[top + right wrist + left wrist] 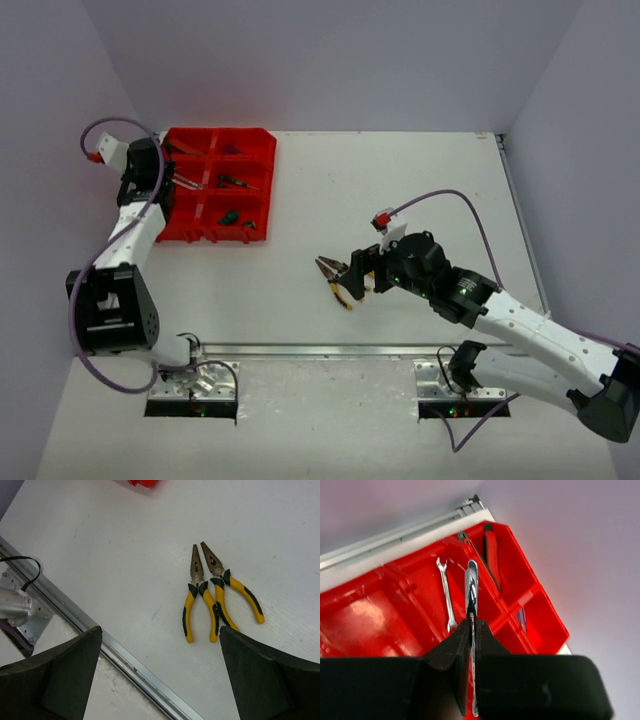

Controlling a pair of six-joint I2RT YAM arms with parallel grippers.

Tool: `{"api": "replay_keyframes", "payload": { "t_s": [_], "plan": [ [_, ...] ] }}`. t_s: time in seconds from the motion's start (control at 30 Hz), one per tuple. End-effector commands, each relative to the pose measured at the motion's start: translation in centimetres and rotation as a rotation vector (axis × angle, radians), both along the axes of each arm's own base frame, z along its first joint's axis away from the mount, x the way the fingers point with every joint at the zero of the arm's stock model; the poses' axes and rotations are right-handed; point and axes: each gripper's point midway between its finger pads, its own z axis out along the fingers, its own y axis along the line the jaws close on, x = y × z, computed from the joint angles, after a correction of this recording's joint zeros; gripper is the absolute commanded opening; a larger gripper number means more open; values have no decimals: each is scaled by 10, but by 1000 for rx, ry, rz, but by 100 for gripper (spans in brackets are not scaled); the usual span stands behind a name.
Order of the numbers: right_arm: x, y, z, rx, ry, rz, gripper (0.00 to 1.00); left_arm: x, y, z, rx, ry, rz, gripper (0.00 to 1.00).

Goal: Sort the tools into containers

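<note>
At the far left, the left gripper (471, 622) is clamped on a silver wrench (471, 585) above the red tray (218, 131). The wrench's long axis runs straight out from the fingertips, roughly parallel to a second wrench (446, 592) lying in the compartment below. Whether it hangs over that compartment or over the dividing wall is hard to tell. Towards the right, two pairs of yellow-handled pliers (197, 595) lie side by side on the table (420, 180), well apart from the tray. The right gripper (160, 628) hovers over them with jaws spread wide and holding nothing. The pliers lie just ahead of its fingers, noses pointing away and handles nearest, slightly towards one finger. This arm is clearly the nearer one.
</note>
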Motion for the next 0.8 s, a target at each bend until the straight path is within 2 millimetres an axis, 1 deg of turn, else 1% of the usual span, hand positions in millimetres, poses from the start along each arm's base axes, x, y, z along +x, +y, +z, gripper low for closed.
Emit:
{"api": "replay_keyframes", "payload": {
  "t_s": [0.0,0.03,0.07,0.1,0.13,0.17,0.2,0.27,0.33,0.37,0.4,0.47,0.5,0.57,0.67,0.73,0.77],
  "plan": [
    [-14,-4,-2,34,-7,42,99,52,48,51,134,-79,91,0],
    [-18,-6,-7,32,2,48,99,61,59,37,135,-49,99,0],
    [-20,-7,-7,35,1,54,99,68,67,37,135,-48,95,0],
    [-21,-8,-8,35,-1,58,99,76,71,36,136,-45,81,0],
    [-23,-9,-11,31,0,60,99,85,73,28,137,-31,60,0],
    [-23,-11,-13,26,-4,56,99,90,76,19,129,-24,41,0],
    [-23,-13,-14,21,-8,53,99,94,78,9,120,-17,23,0],
    [-21,-16,-14,10,-21,45,99,96,84,-9,92,-6,17,0],
    [-19,-17,-14,3,-28,38,99,97,87,-22,74,-4,8,0],
    [-19,-17,-14,1,-29,36,99,100,85,-23,70,-14,-18,3],
    [-18,-17,-14,-1,-28,34,99,105,81,-24,68,-25,-54,8],
    [-17,-15,-18,-14,-12,33,99,111,73,-28,53,-31,-106,11],
    [-17,-14,-20,-16,-5,33,99,110,71,-30,29,-37,-109,11],
    [-16,-11,-23,-21,13,36,99,104,66,-37,-2,-36,-107,13],
    [-13,-7,-23,-22,19,35,99,99,56,-35,-37,-63,-133,12],
    [-10,-6,-23,-30,19,28,99,98,46,-32,-73,-83,-164,6],
    [-9,-6,-24,-36,22,25,99,97,43,-33,-88,-86,-170,6]
  ]
}}
